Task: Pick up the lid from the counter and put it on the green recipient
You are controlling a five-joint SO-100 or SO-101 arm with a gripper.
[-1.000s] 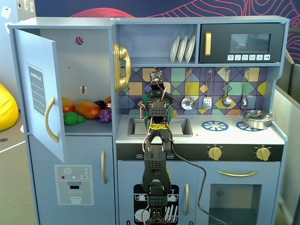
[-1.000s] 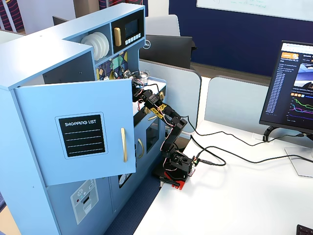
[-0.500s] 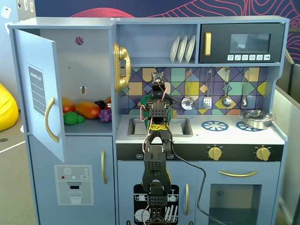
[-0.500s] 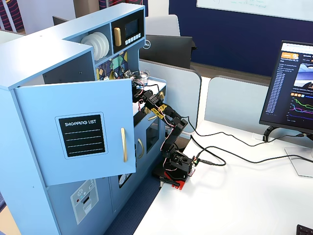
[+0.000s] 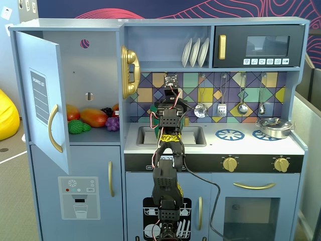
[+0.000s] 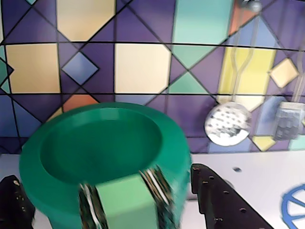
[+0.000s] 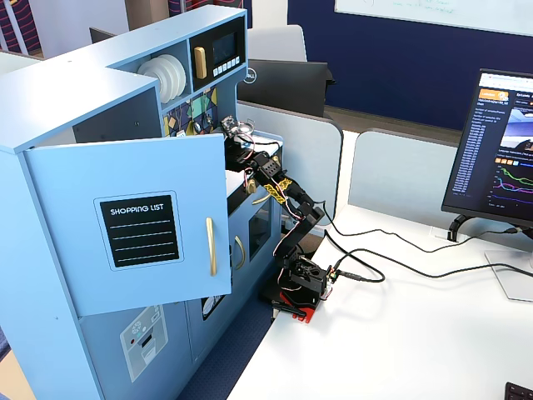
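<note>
We see one green pot point(image 6: 107, 157) at six o'clock in the wrist view, open, no lid visible. Our jaws point(image 6: 109, 200) spread either side of its strap handle point(image 6: 125, 202); two hanging utensils at three o'clock.

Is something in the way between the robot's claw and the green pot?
Nothing that shows. In the wrist view the green pot sits right in front of the gripper, between its two spread fingers. The pot's top is open, and the lid isn't visible in any view.
</note>
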